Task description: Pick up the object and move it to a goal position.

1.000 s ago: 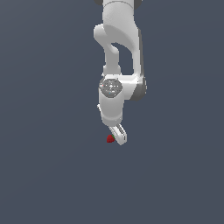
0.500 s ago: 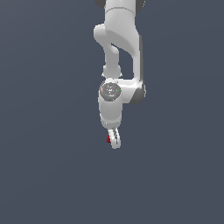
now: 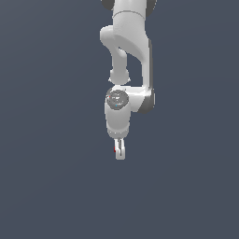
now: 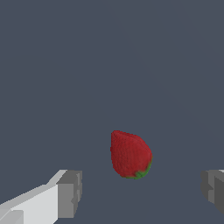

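Arm: white Panda (image 3: 128, 51) reaching down from the top of the exterior view, over a plain dark grey floor (image 3: 51, 186).
Gripper (image 4: 140, 192): spread wide, both grey pads (image 4: 70, 192) clear of the fruit, pinching nothing.
Strawberry (image 4: 129, 154): lies on the floor between the fingers, nearer the left one; green leaves face the gripper.
In the way: in the exterior view the gripper (image 3: 119, 151) hides nearly all of the strawberry (image 3: 115, 150); only a red speck shows.
Writing: none readable.
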You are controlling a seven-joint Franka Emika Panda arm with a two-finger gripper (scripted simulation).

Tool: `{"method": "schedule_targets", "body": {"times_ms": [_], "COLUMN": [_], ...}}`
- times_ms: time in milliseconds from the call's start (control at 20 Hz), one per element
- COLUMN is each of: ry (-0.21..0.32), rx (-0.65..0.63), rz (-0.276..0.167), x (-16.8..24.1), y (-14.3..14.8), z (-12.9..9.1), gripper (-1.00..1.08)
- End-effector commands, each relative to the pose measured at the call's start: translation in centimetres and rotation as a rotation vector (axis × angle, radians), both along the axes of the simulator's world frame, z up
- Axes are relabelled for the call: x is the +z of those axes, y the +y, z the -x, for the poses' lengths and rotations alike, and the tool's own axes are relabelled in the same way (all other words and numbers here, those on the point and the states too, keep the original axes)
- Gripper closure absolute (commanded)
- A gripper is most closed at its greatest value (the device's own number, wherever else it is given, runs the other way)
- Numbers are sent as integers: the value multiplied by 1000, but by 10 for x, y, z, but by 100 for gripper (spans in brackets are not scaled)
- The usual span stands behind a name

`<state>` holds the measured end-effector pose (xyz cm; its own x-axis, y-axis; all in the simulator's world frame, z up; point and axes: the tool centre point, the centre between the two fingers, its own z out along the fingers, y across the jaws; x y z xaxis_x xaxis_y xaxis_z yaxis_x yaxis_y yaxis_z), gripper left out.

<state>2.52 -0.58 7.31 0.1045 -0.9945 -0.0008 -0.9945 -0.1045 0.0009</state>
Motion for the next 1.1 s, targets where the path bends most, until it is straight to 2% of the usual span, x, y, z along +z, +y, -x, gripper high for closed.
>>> {"method": "schedule_targets", "body": {"times_ms": [0, 300, 700, 950, 1000, 1050], "ry": [-1, -1, -1, -1, -1, -1], "rx": [-12, -8, -13, -13, -13, -13], "rz": [1, 0, 0, 0, 0, 0], "x": [0, -6, -43, -51, -51, -51], "y": [0, 0, -1, -1, -1, -1], "z": [0, 0, 1, 0, 0, 0], "gripper": [-92, -92, -92, -92, 108, 108]}}
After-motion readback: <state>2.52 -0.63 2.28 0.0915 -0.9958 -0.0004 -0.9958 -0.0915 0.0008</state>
